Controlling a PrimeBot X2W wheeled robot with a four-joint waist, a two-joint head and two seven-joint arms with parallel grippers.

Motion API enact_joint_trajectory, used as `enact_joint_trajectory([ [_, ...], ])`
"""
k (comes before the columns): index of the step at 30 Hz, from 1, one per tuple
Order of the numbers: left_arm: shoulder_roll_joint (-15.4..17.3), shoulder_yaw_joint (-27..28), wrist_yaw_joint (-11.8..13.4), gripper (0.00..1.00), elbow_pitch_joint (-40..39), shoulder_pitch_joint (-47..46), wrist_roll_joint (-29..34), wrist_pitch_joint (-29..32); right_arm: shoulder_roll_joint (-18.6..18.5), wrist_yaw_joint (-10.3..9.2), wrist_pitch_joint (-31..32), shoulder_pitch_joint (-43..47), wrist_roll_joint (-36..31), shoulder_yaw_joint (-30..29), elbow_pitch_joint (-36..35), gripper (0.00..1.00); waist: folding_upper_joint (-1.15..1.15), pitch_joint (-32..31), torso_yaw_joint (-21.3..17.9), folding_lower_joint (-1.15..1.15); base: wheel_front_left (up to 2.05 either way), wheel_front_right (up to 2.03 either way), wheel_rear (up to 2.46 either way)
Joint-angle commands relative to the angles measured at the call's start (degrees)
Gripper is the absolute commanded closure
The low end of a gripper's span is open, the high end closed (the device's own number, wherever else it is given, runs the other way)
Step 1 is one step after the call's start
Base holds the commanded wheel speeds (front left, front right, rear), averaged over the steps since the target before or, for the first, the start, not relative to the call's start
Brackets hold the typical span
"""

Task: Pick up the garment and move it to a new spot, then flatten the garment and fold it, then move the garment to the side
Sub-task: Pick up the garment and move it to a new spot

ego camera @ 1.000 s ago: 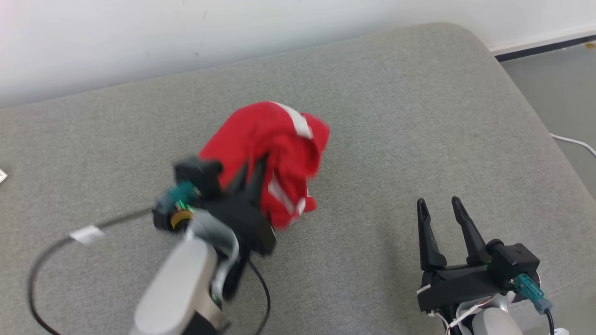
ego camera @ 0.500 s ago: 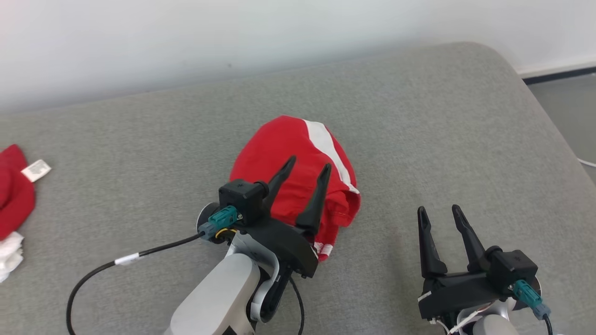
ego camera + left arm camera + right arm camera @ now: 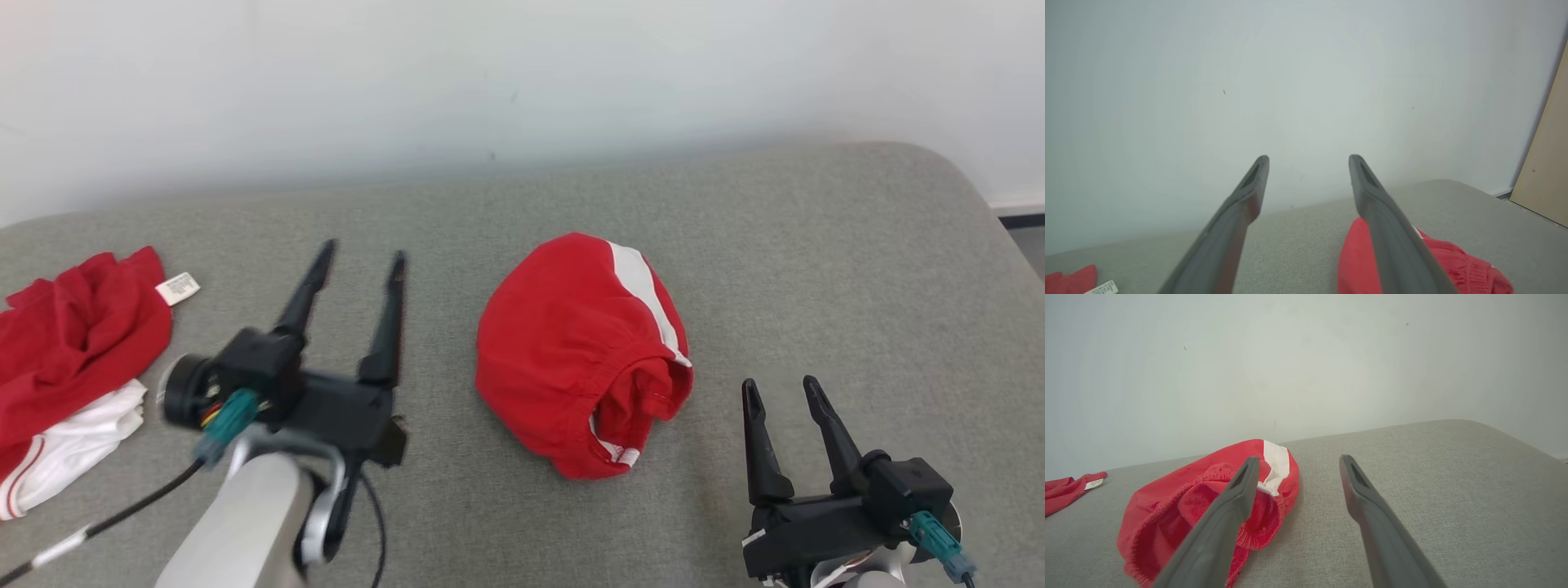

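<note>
The garment (image 3: 584, 351) is a red piece with a white stripe, lying bunched in a rounded heap on the grey cushion (image 3: 816, 269). It also appears at the lower right of the left wrist view (image 3: 1355, 261) and left of centre in the right wrist view (image 3: 1180, 502). My left gripper (image 3: 362, 257) hangs open to the left of the heap, apart from it, with nothing between its fingers. My right gripper (image 3: 778, 384) stands open at the lower right, just right of the heap's elastic opening, also empty.
More red and white cloth (image 3: 73, 359) with a white label lies at the cushion's left edge. A pale wall (image 3: 522, 82) runs behind the cushion. The rounded right corner of the cushion gives way to floor. A tan panel (image 3: 1547, 163) stands at the right.
My left gripper opened and let the garment drop onto the cushion, then drew back to the left, away from the heap. The camera shifted, bringing the left-hand cloth into view. The right gripper moved a little.
</note>
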Motion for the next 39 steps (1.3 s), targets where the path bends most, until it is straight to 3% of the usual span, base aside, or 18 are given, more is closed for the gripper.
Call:
enact_joint_trajectory([
  [1, 0.7, 1.4, 0.6, 0.0, -1.5, 3.1, 1.3, -0.2, 0.1, -0.12, 0.0, 0.6, -0.4, 0.0, -0.3, 0.0, 0.0, -1.2, 1.3, 0.0, 0.0, 0.0, 0.0],
  [13, 5.5, 14.1, 2.1, 0.0, -10.4, 19.9, 9.7, -0.2, 0.1, -0.12, 0.0, 2.0, -0.6, 0.0, -1.2, 0.0, 0.0, -2.3, 1.7, 0.0, 0.0, 0.0, 0.0],
  [22, 2.9, 18.8, 1.6, 0.0, -12.2, 28.8, 13.3, -0.2, 0.1, -0.12, 0.0, 2.9, -0.9, -0.4, -2.1, 0.0, 0.0, -2.9, 1.9, 0.0, 0.0, 0.0, 0.0],
  [39, -3.3, 26.8, 0.2, 0.0, -11.6, 33.4, 17.9, -0.2, 0.1, -0.12, 0.0, 5.2, -0.8, 0.2, -3.0, 0.0, 0.0, -3.8, 0.7, 0.0, 0.0, 0.0, 0.0],
])
